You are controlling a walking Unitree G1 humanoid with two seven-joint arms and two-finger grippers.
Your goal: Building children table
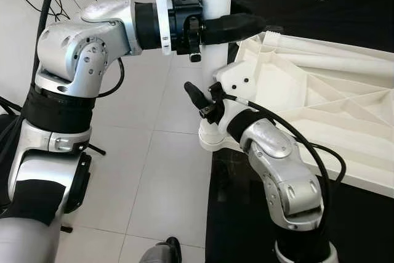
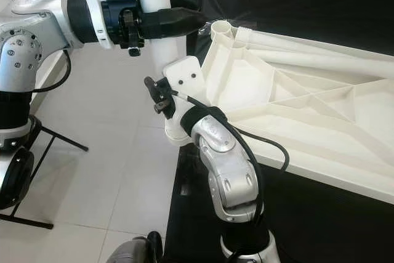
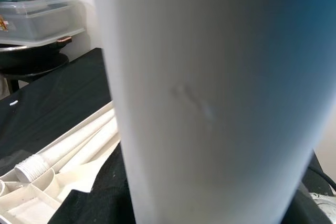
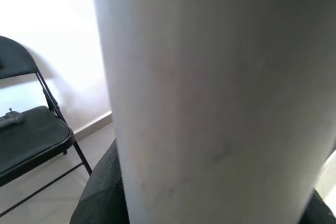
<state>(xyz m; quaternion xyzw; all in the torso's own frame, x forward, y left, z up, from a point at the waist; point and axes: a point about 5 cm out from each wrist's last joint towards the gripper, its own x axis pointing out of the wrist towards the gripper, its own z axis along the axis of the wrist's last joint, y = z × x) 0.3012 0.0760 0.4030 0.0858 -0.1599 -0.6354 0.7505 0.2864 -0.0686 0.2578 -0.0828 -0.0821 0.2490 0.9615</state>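
A white table leg [image 1: 217, 41] stands upright in the near left corner socket of the upturned white tabletop [image 1: 320, 109]. My left gripper [image 1: 246, 26] is shut on the leg high up, its black fingers [image 2: 178, 20] wrapping the tube from the left. My right gripper [image 1: 206, 100] clasps the same leg lower down, near its wider bottom end [image 1: 212, 140]. One black finger [image 2: 157, 98] lies against the tube and the other is hidden behind it. The leg [image 3: 210, 103] sits very close in both wrist views [image 4: 210, 103]. The tabletop's far left corner socket [image 2: 221, 28] is open.
The tabletop lies on a black cloth [image 1: 345, 10]. More white legs [image 2: 308, 41] lie in its ribbed underside, one with a threaded end [image 3: 30, 171]. A black folding chair [image 4: 31, 129] stands by the wall, with a lidded plastic box [image 3: 37, 9] further off. A shoe [image 1: 172, 247] is at my feet.
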